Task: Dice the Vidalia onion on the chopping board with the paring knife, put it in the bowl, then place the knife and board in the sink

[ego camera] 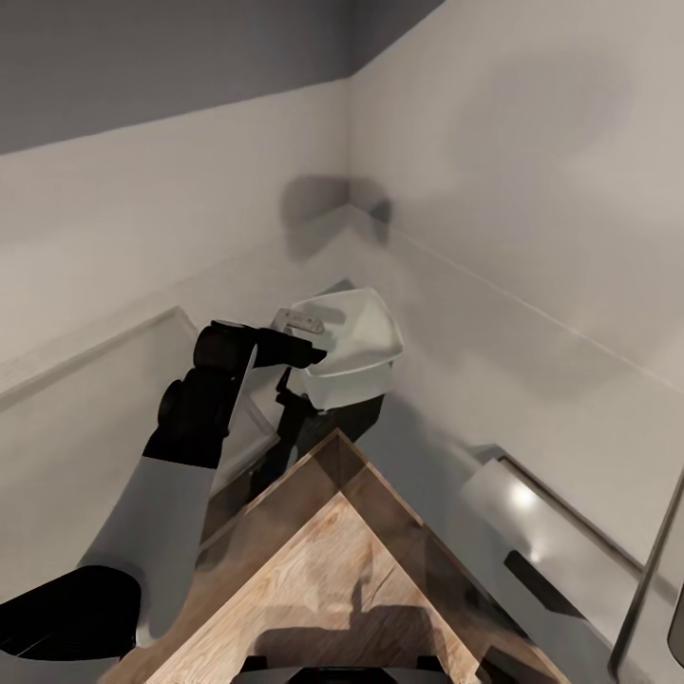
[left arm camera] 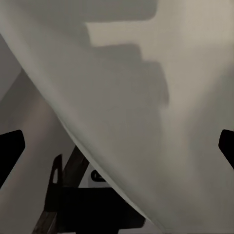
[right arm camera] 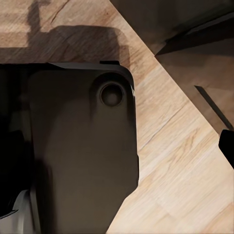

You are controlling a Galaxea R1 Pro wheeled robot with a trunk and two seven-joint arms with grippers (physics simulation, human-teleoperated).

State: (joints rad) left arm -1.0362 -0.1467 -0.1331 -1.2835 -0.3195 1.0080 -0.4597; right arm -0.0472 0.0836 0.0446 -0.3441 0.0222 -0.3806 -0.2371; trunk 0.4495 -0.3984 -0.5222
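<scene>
The white bowl [ego camera: 353, 344] sits tilted near the corner where two pale countertops [ego camera: 114, 399] meet. My left gripper [ego camera: 302, 328] is at the bowl's near rim. In the left wrist view the bowl's glossy wall [left arm camera: 146, 107] is very close, and the dark fingertips [left arm camera: 9, 151] stand far apart at both edges, so that gripper is open. In the right wrist view one dark fingertip [right arm camera: 227, 146] shows at the edge above wooden floor [right arm camera: 185, 170], and that gripper looks open and empty. The onion, the paring knife and the chopping board are out of view.
Wooden floor [ego camera: 332, 589] forms a wedge between the two counter runs. A shiny grey metal panel [ego camera: 532, 522] with a dark slot and a thin curved bar [ego camera: 651, 560] lies at the lower right. Pale walls [ego camera: 532, 142] close the corner. My dark base [right arm camera: 83, 156] is below the right wrist.
</scene>
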